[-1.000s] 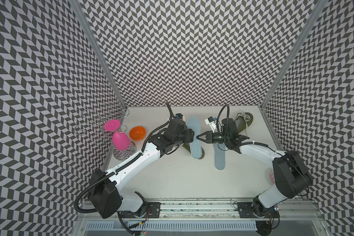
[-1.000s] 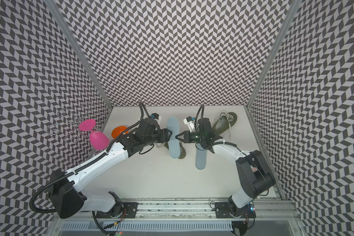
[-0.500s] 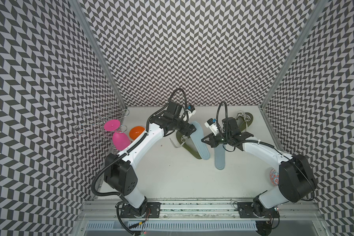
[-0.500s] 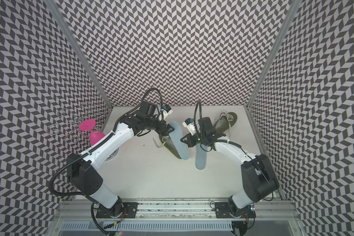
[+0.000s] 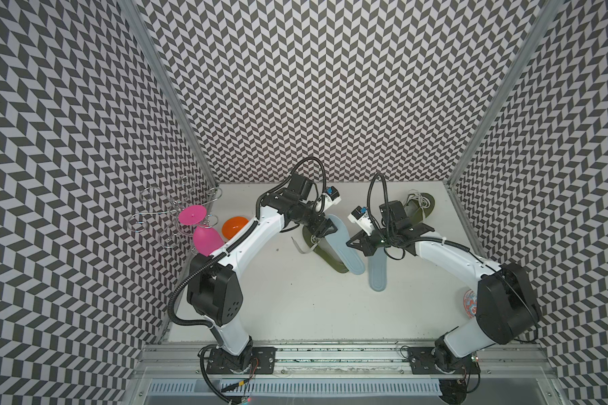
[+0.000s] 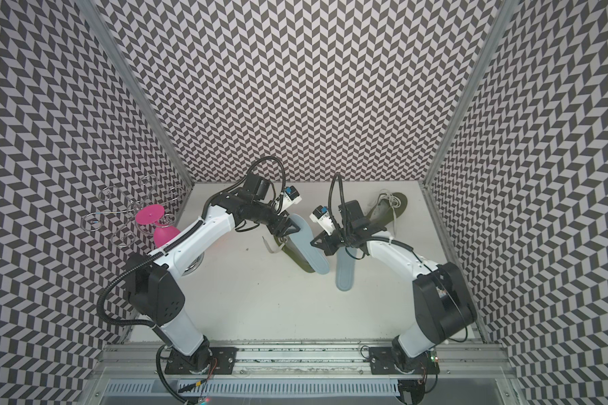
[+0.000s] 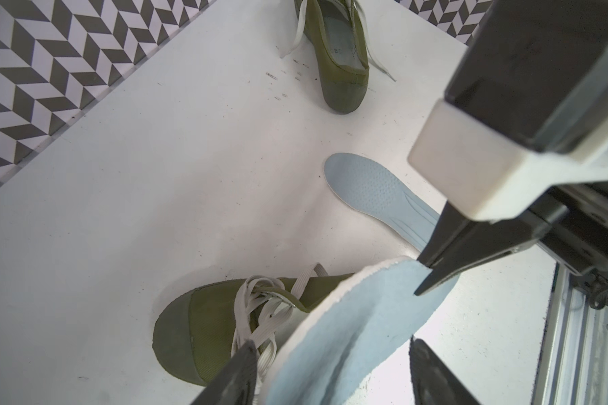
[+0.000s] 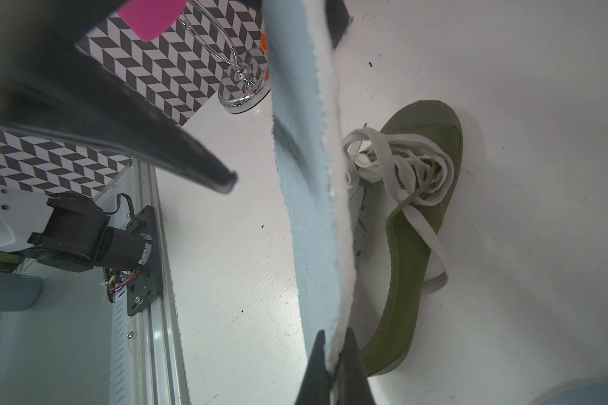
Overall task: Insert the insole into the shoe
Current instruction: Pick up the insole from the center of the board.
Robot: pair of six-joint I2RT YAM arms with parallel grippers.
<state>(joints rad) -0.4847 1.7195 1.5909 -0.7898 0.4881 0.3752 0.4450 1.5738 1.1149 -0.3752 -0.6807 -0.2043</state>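
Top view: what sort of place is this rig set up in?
Probably a lab robot test cell: chevron-patterned walls box in a white tabletop, with an aluminium mounting rail along its front edge.

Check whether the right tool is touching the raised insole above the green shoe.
Touching. The right wrist view shows the right tool shut on the raised insole, with the insole's edge pinched between the jaws and no gap.

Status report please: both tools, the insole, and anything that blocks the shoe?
Right tool shut on insole. Left tool open, astride it. Insole lifted, not in shoe yet. Loose laces bunched at the opening.
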